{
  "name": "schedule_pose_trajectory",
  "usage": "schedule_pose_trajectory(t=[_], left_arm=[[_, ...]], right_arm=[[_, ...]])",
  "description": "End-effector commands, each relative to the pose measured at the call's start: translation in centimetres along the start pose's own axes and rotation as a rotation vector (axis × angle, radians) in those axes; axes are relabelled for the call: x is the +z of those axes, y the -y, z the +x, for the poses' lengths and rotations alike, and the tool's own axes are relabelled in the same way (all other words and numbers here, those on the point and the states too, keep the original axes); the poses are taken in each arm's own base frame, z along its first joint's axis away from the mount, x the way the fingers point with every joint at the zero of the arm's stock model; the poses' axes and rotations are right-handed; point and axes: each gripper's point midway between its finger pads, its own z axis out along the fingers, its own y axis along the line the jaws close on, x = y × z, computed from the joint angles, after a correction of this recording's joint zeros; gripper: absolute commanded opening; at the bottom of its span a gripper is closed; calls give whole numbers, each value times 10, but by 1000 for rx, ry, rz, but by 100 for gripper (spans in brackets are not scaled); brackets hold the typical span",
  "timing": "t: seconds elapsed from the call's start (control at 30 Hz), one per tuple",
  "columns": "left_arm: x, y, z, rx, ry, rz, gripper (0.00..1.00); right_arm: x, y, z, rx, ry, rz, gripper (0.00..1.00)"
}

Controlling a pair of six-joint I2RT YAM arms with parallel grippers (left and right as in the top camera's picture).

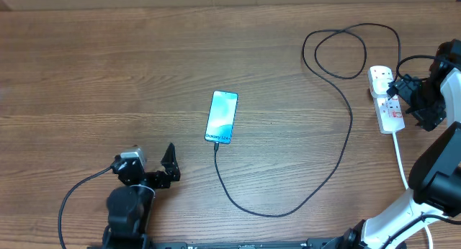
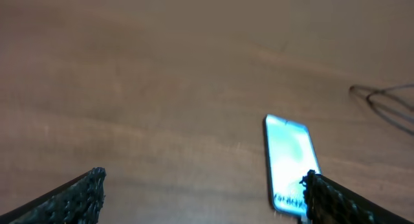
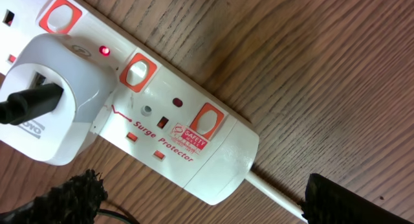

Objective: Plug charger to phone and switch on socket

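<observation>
Right pincer (image 3: 200, 182) gapes wide over the socket (image 3: 168, 120) (white adapter (image 3: 58, 107) plugged in); left pincer (image 2: 204, 179), also open, faces the phone (image 2: 288, 159).

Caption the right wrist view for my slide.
White socket on the wood table, red light lit beside the plugged-in adapter.

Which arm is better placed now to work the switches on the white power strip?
Right. Its open right gripper is directly at the socket, with the switches in close view. The left gripper is far across the table, near the phone.
</observation>
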Motion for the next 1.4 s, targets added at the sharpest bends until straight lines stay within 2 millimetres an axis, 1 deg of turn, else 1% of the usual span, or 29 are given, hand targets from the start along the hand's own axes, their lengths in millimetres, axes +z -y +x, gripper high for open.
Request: schedule_pose_trajectory(t=[0.0, 0.1, 0.17, 0.37, 1.37], left_arm=[[-7, 1, -20, 131, 96, -6, 100], [-13, 4, -36, 251, 173, -6, 100], [-12, 4, -33, 325, 161, -13, 100], [-13, 1, -36, 471, 168, -41, 100], [-13, 1, -36, 470, 168, -41, 100]], right_arm=[[-11, -2, -5, -7, 34, -10, 100], [-11, -2, -5, -8, 34, -10, 100], [-11, -2, -5, -7, 34, -10, 100], [-11, -2, -5, -7, 34, -10, 100], [-11, -2, -5, -7, 34, -10, 100]])
